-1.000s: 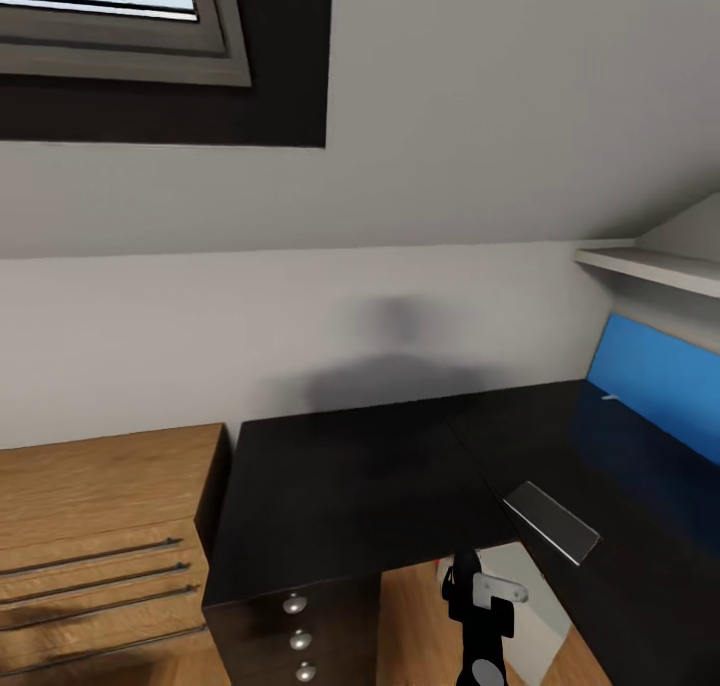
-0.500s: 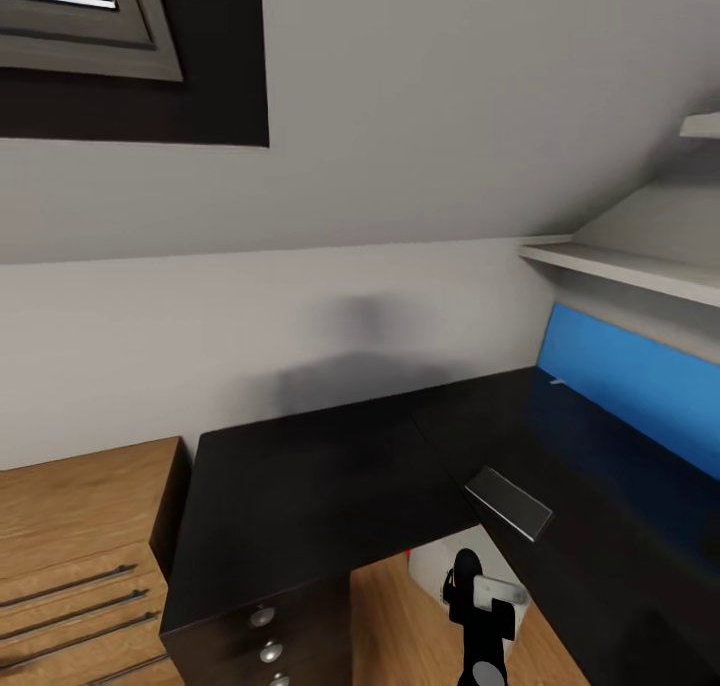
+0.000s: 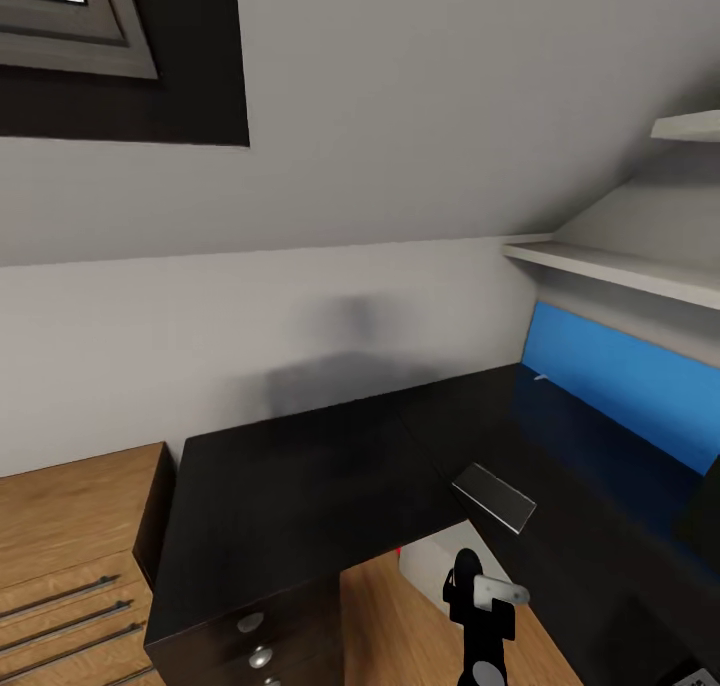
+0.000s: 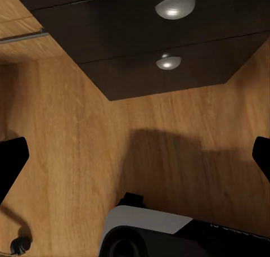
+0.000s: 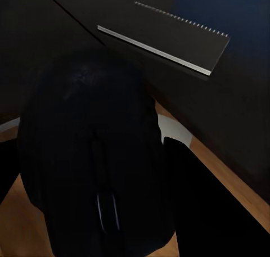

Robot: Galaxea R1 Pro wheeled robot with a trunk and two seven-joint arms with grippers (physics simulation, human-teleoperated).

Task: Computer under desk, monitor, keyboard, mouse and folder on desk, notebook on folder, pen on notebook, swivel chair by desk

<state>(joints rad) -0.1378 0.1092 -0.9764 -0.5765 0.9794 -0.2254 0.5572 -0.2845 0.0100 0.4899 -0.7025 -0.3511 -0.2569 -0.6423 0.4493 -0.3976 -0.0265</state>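
The black desk runs along the sloping white wall and bends toward the right. A thin black notebook lies on it near the inner corner. Farther back, a short white pen rests on the top. Under the desk stands the light grey computer, with a red spot at its edge. My right gripper is low in front of the desk, shut on the black mouse. My left gripper hangs open over the wood floor, near the desk's black drawers.
A wooden drawer chest stands left of the desk. A blue back panel rises behind the desk's right wing under white shelves. A dark shape cuts in at the right edge. The skylight is up left.
The head view has swung to the right, so desk, chest and skylight sit further left and more shelf shows. The right gripper keeps its place in the picture.
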